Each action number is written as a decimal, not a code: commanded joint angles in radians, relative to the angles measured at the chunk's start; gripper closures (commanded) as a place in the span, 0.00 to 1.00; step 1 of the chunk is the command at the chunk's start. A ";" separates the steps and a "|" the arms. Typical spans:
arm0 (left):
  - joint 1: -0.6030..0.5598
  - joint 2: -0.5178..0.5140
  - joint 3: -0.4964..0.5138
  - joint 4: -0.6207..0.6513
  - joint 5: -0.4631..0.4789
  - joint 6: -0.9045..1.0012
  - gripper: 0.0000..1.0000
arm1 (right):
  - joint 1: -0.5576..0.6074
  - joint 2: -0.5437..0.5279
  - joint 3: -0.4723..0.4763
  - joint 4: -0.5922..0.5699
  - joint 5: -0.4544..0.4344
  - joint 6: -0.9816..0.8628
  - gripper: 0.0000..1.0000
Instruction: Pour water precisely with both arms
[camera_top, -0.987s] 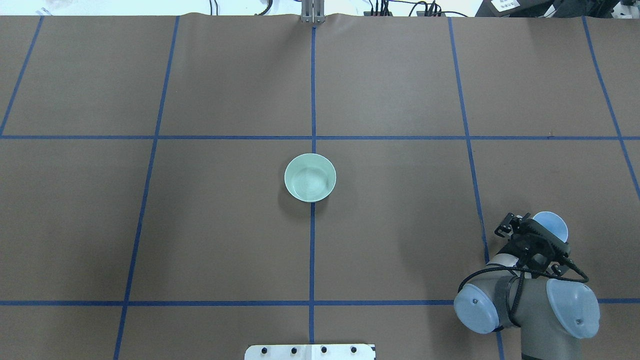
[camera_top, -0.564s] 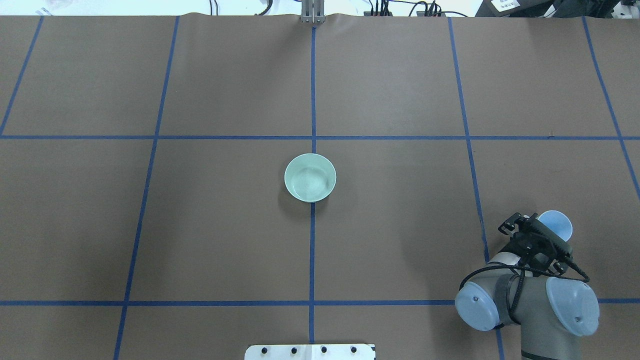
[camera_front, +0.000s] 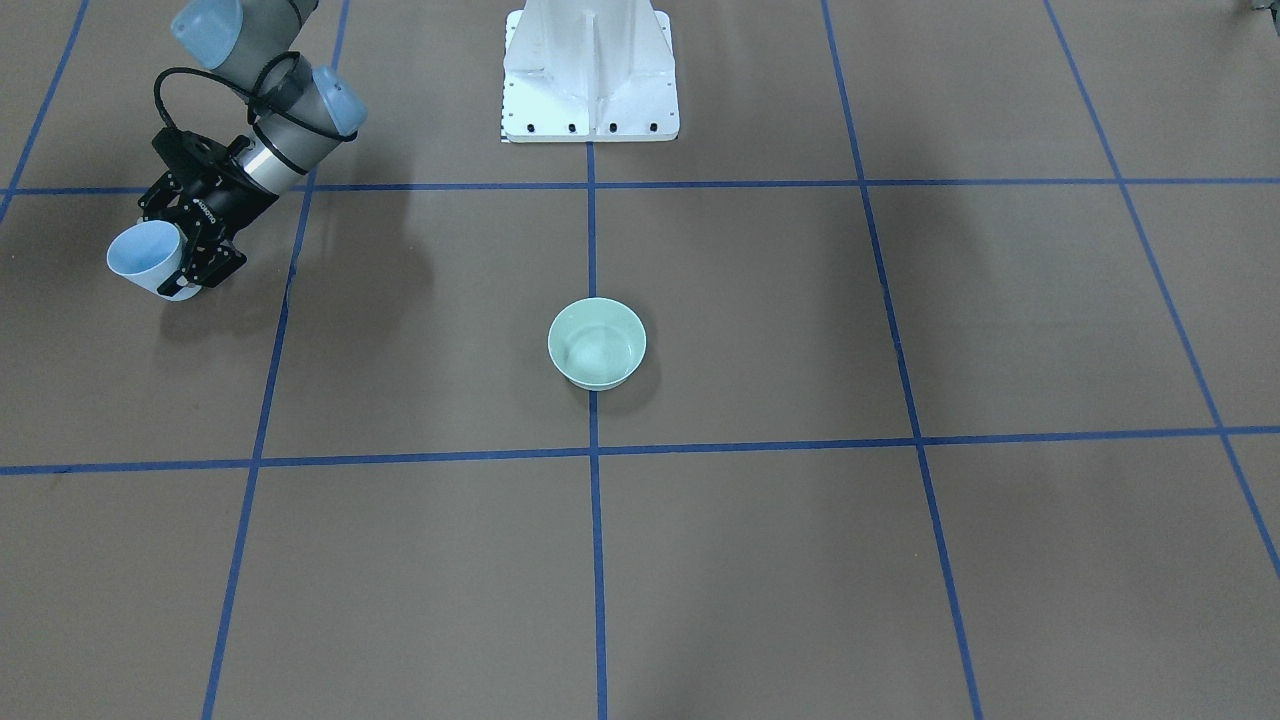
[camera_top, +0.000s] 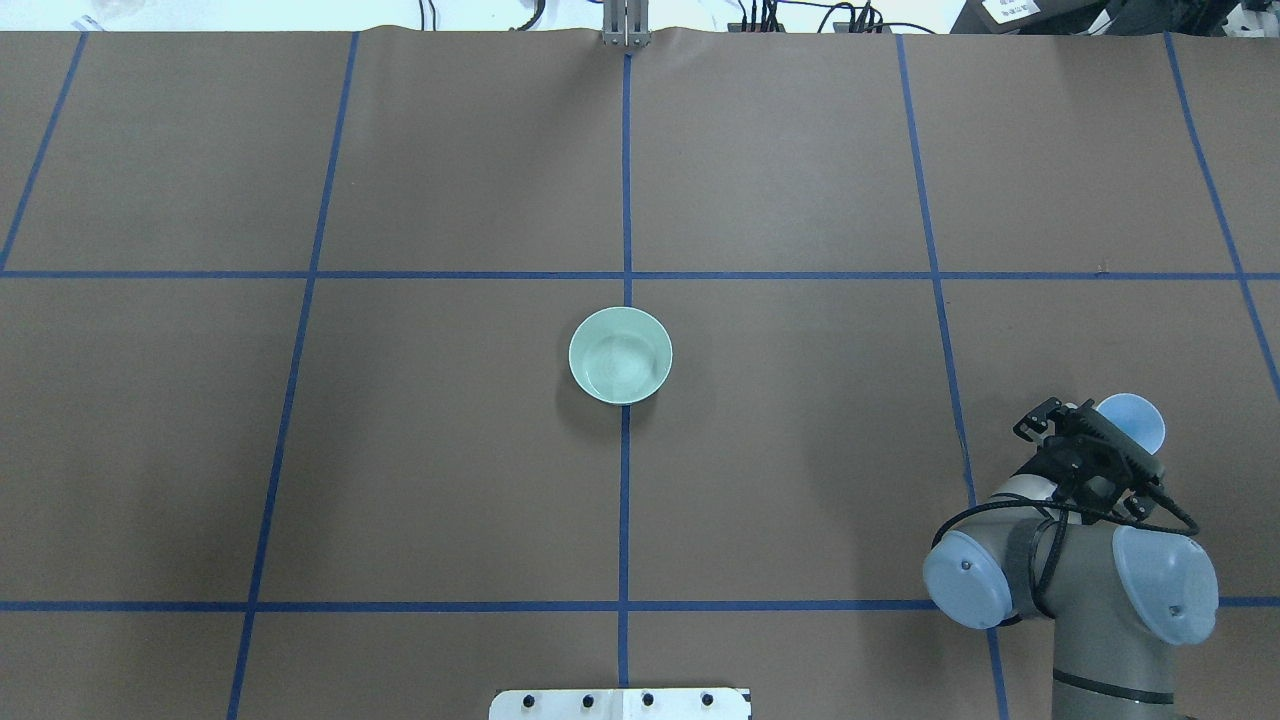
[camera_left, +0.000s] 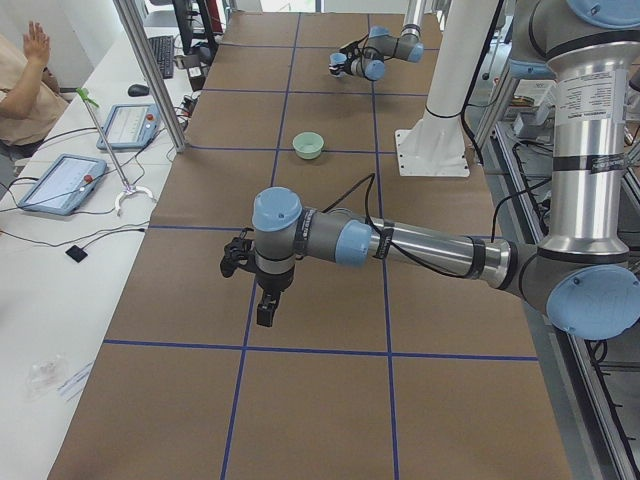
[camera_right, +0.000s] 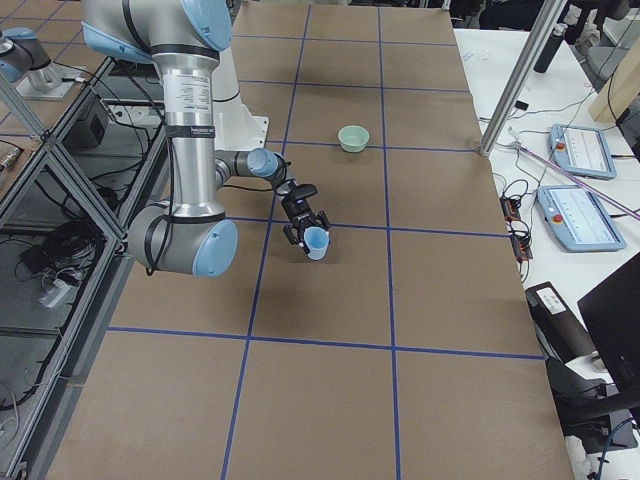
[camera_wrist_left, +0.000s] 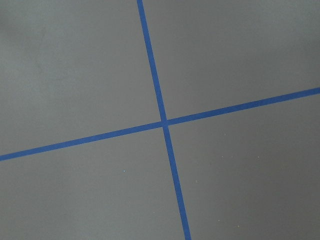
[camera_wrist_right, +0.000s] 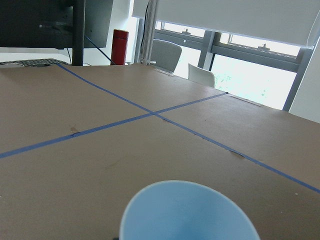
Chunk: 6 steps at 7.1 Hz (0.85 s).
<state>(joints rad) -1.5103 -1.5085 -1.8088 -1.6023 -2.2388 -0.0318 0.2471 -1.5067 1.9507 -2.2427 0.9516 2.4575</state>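
My right gripper (camera_top: 1098, 442) is shut on a pale blue cup (camera_top: 1132, 420) at the near right of the table, a little above the brown surface. The same cup (camera_front: 140, 258) shows in the front view in the right gripper (camera_front: 178, 255), and its rim (camera_wrist_right: 187, 212) fills the bottom of the right wrist view. A mint green bowl (camera_top: 620, 355) stands at the table's centre on the blue middle line, far from both grippers. The left arm (camera_left: 400, 240) shows only in the left side view, stretched low over the table; I cannot tell its gripper's state. I cannot make out water.
The white pedestal (camera_front: 590, 70) stands at the robot's edge of the table. Blue tape lines (camera_wrist_left: 162, 122) divide the brown table (camera_top: 800, 150) into squares. A person (camera_left: 20, 85), tablets and a metal post (camera_left: 150, 75) are beside the far long edge.
The right gripper has carried the blue cup a little away from the robot and slightly rightward in the overhead view. The bowl has not moved.
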 joint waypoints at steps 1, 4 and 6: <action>-0.020 0.042 0.002 0.004 -0.095 -0.089 0.00 | 0.069 0.002 0.109 0.000 -0.033 -0.149 1.00; -0.054 0.091 -0.009 -0.007 -0.156 -0.080 0.00 | 0.138 0.014 0.224 0.140 -0.092 -0.482 1.00; -0.077 0.088 -0.006 -0.004 -0.144 0.011 0.00 | 0.140 0.017 0.215 0.326 -0.125 -0.715 1.00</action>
<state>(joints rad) -1.5741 -1.4207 -1.8164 -1.6084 -2.3895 -0.0774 0.3828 -1.4916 2.1652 -2.0286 0.8441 1.8945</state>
